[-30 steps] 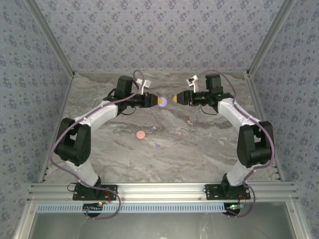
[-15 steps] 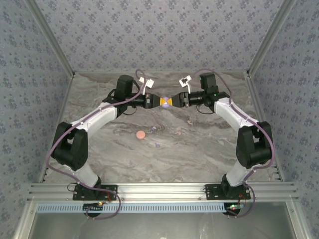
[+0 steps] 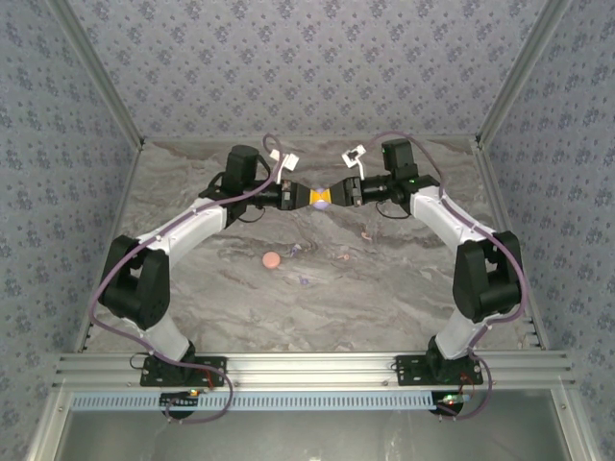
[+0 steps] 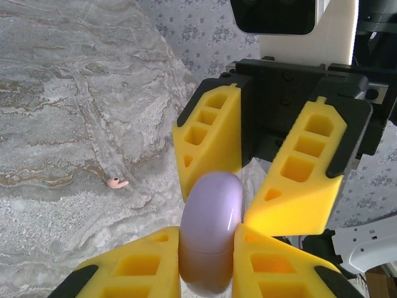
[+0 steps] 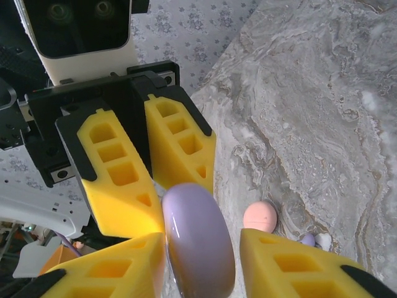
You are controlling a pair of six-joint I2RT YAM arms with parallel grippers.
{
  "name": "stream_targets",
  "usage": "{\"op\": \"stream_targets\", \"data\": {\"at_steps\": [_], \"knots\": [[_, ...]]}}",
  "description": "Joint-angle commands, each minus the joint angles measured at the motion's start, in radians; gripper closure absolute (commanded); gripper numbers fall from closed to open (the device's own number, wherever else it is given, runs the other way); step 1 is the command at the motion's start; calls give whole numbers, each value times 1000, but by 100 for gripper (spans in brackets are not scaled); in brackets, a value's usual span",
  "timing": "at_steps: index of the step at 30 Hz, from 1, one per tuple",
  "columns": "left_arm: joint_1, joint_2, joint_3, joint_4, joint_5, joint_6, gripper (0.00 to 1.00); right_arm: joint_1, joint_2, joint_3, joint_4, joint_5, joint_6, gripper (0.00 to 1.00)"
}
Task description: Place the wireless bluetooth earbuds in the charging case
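- Top view: two arms reach inward and meet above the far middle of the marble bench (image 3: 413, 288). The left gripper (image 3: 309, 197) and right gripper (image 3: 332, 196) face each other, tip to tip. A lilac charging case (image 3: 320, 198) sits between them, seemingly raised off the bench. A pink case (image 3: 272, 259) lies nearer the arm bases than the lilac case, to its left. The earbuds (image 3: 304, 281) are tiny specks scattered on the bench, all nearer the bases than the lilac case and apart from it.
- Left wrist view: the left gripper's yellow fingers (image 4: 130, 273) are clamped on one end of the lilac case. The right gripper's fingers (image 4: 211, 143) straddle its other end. A pink earbud (image 4: 117, 182) lies on the bench left of the case.
- Right wrist view: one right finger touches the lilac case, while the other shows a sliver of gap. Whether the right gripper truly grips cannot be told. A lilac earbud (image 5: 308, 239) lies just right of the case.
- Risk, as a judgement: the shell looks smooth and rounded. An off-centre squeeze from the right fingers could twist it out of the left grip and drop it among the earbuds.
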Motion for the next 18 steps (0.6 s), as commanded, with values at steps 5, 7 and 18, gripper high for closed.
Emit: {"op": "stream_targets", "data": {"at_steps": [5, 7, 18], "knots": [[-5, -32, -5, 33, 24, 23, 79, 8, 7, 34, -16, -28, -13, 75], [-6, -33, -4, 31, 25, 23, 74, 5, 2, 32, -19, -21, -12, 76], [-5, -24, -14, 16, 66, 29, 62, 6, -1, 59, -50, -46, -24, 81]]}}
